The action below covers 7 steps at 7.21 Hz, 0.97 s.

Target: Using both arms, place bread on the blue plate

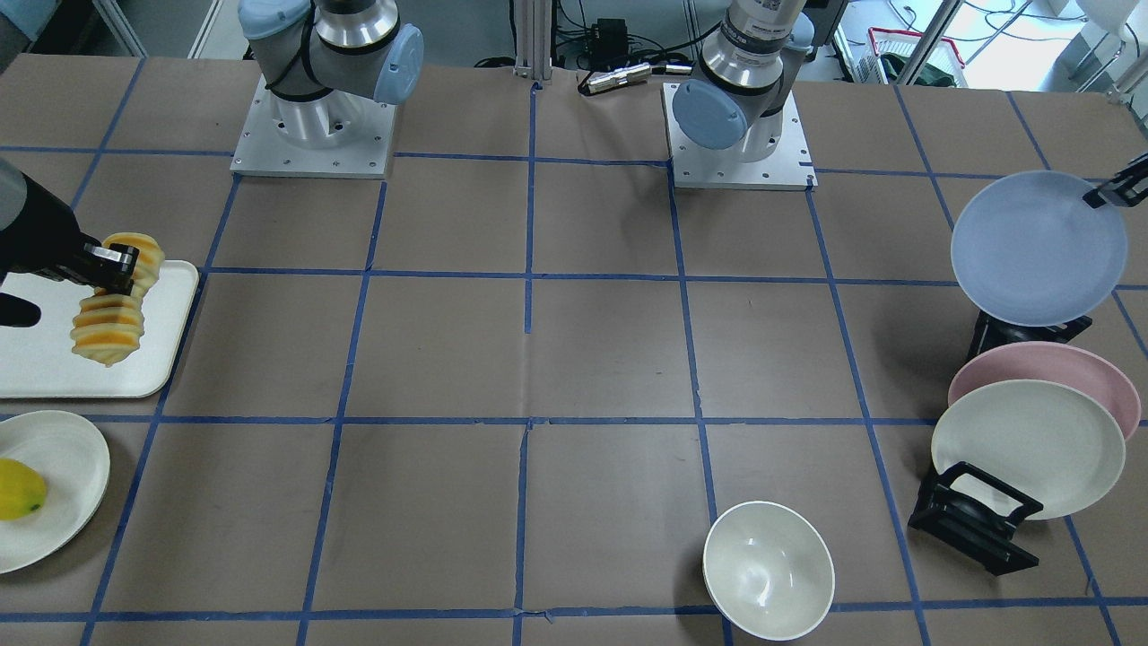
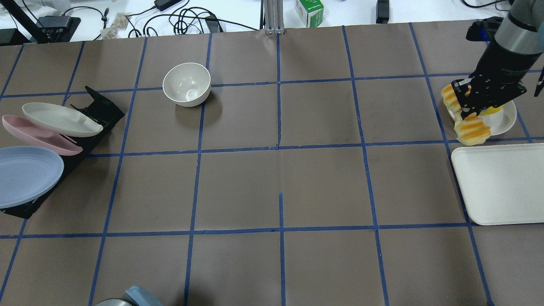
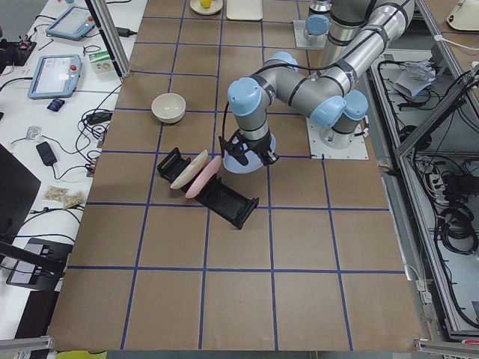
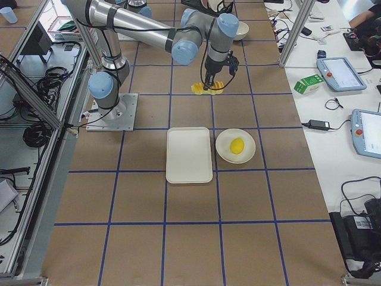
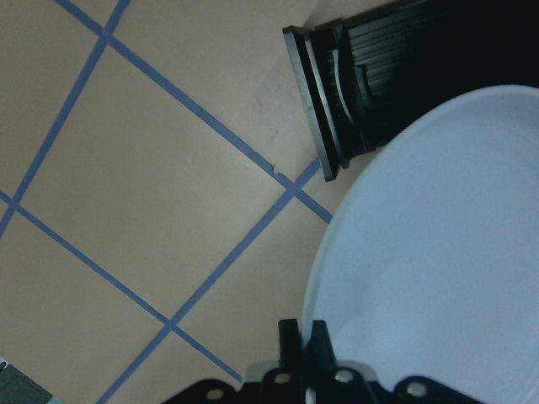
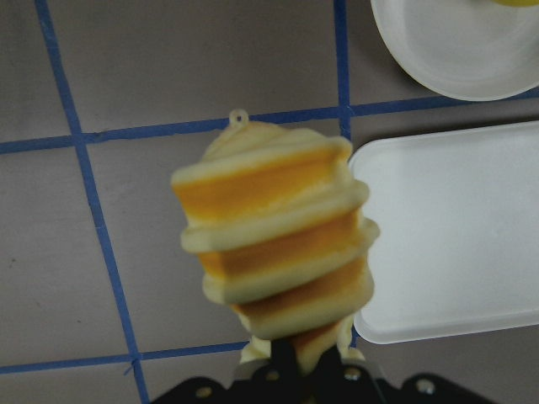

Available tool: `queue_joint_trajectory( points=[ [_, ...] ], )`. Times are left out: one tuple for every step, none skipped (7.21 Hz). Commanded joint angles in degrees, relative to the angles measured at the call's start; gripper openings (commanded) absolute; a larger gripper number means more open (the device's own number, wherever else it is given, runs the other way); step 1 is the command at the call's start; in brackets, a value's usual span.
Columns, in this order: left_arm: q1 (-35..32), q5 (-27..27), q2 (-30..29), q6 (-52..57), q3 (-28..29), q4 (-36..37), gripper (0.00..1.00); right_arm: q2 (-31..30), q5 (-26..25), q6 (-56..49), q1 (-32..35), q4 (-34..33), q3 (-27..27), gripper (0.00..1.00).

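1. At the right end of the bench [image 2: 323, 182] in the overhead view, the right pincer [image 2: 467, 108] is clenched across the middle of the bread [image 2: 471, 129]. It holds the loaf in the air near the white tray [image 2: 501, 182].
2. Gripped at its waist, the loaf has both ends free and roughly balanced. I judge that this suits carrying it across the bench.
3. Well apart, at the left end in that view, the left pincer [image 5: 303, 341] is pinched on the rim of the blue plate [image 5: 438, 252].
4. The plate is at the near end of the black rack [image 2: 102, 110], which holds the pink plate [image 2: 38, 136] and the cream plate [image 2: 59, 120] on edge.
5. A rim grip leaves the plate's face open, likely so that the loaf can go on it. Whether the plate is quite free of the rack, I cannot tell.
6. Bread and plate are at opposite ends of the bench, so the placing is not yet done.
7. The bread is a row of ridged slices, with orange crust bands between pale cream edges. The right wrist view shows a small loop at one tip, and the loaf seems to bend slightly at the grip.
8. The plate is matte, pale lavender-blue and unmarked.
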Motion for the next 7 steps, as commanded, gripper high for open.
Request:
queue_joint_trajectory(
  points=[
    [-12.41, -8.52, 3.65, -6.99, -5.25, -3.21, 0.00, -0.03, 0.34, 0.38, 0.44, 0.09, -0.44, 0.00],
    [-17.95, -10.57, 3.23, -9.00, -8.85, -2.08, 0.00, 0.06, 0.34, 0.38, 0.44, 0.09, -0.44, 0.00],
    [-23.84, -13.38, 2.10, -12.93, -9.67, 3.15, 0.00, 0.06, 0.42, 0.38, 0.53, 0.17, -0.35, 0.00],
    [-29.55, -17.15, 0.87, -14.19, -10.02, 10.51, 0.00, -0.11, 1.73, 0.38, 0.62, 0.26, -0.43, 0.00],
    [-35.44, -20.40, -1.67, -15.07, -10.64, 17.20, 0.00, -0.12, 2.70, 0.64, 1.40, 0.26, -0.44, 0.00],
    [-40.63, -21.05, -3.96, -19.17, -12.29, 23.97, 0.00, -0.12, 2.71, 2.04, 2.89, 0.26, -0.44, 0.00],
    [-44.43, -21.14, -6.76, -26.52, -14.14, 32.39, 0.00, -0.12, 2.80, 5.44, 5.69, 0.18, -0.52, 0.00]
  ],
)
